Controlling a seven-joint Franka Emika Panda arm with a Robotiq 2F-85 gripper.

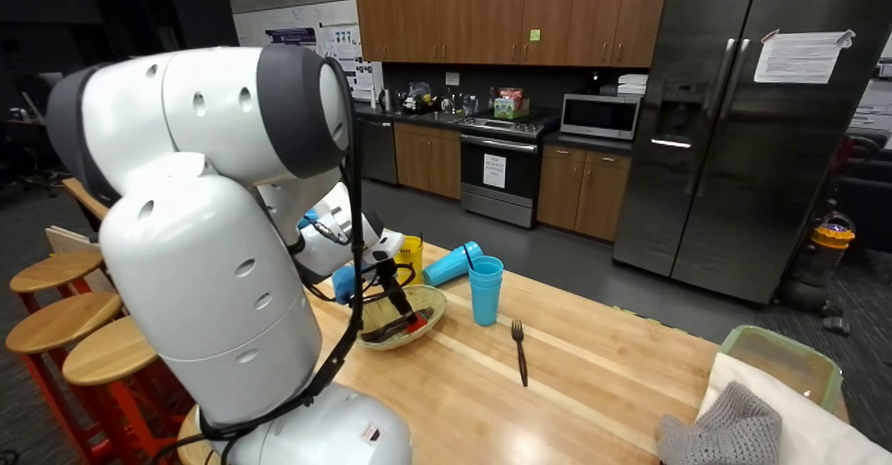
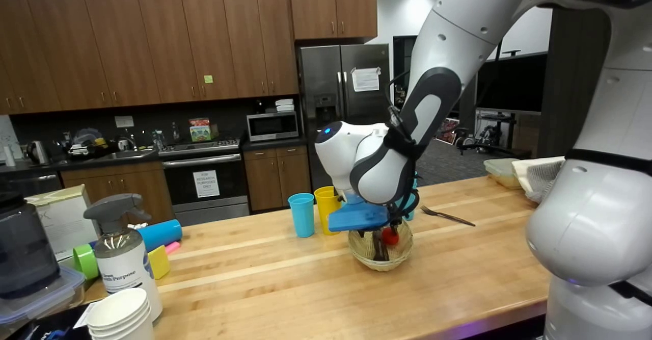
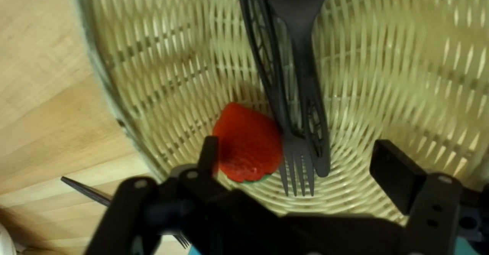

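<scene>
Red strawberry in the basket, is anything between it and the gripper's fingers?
Yes, on one side: in the wrist view a black fork and spoon lie between the strawberry and the farther finger of the gripper. Nothing visible blocks the nearer finger.

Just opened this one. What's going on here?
A robot arm has its gripper at a wicker basket, pointing down, jaws wide open and gripping nothing. In the basket lie a strawberry, a black fork and a black spoon. One finger is right by the strawberry; whether it touches is hard to tell. A loose fork lies on the wooden table outside the basket, and blue cups and a yellow cup are nearby.
</scene>
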